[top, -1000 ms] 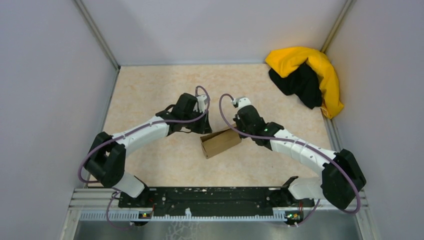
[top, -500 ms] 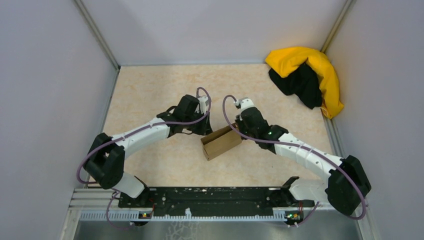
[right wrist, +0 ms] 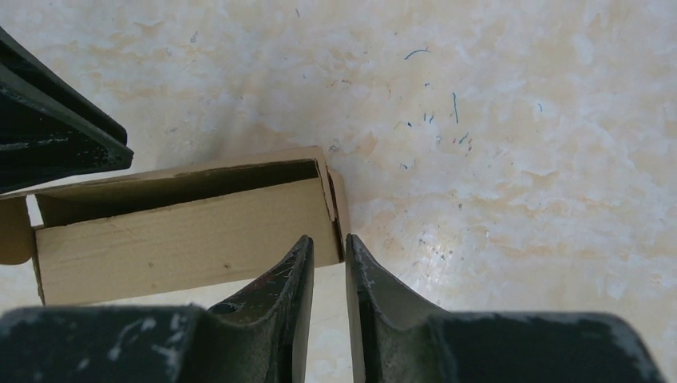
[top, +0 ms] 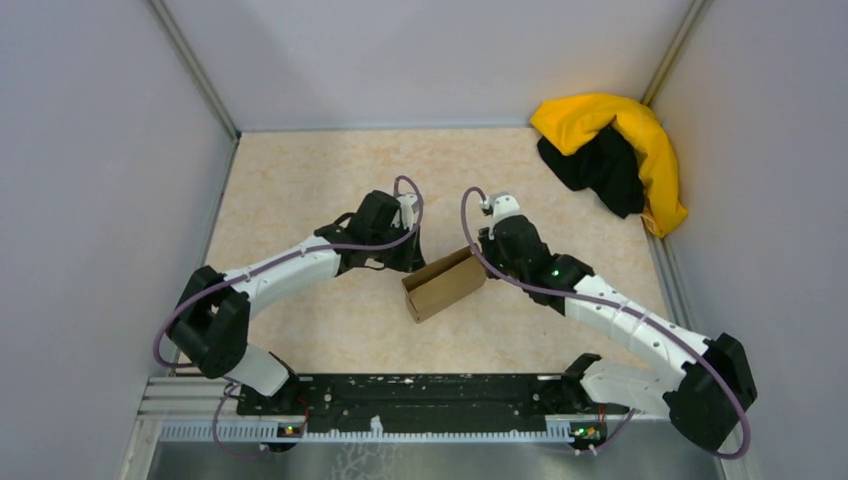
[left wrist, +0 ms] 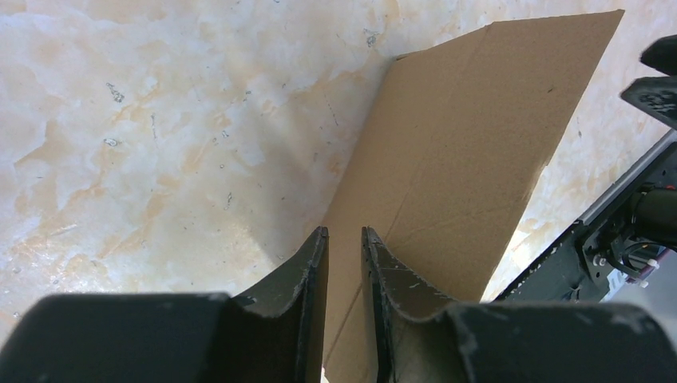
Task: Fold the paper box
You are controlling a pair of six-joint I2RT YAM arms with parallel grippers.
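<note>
The paper box (top: pixel 445 285), plain brown cardboard folded into a small long box, lies tilted in the middle of the table. My left gripper (top: pixel 409 262) is at its far left corner. In the left wrist view the left gripper (left wrist: pixel 343 230) has a narrow gap, its tips over a flat panel of the paper box (left wrist: pixel 471 144); nothing shows pinched between them. My right gripper (top: pixel 486 252) is at the box's right end. In the right wrist view the right gripper (right wrist: pixel 327 238) is slightly open just short of the corner of the paper box (right wrist: pixel 184 235), with bare table between its fingers.
A yellow-and-black cloth heap (top: pixel 615 150) lies in the far right corner. Grey walls (top: pixel 110 150) close in the table on three sides. The arms' black base rail (top: pixel 430 395) runs along the near edge.
The right gripper has opened a little and risen a little beside the box's right end. The left arm has not moved.
</note>
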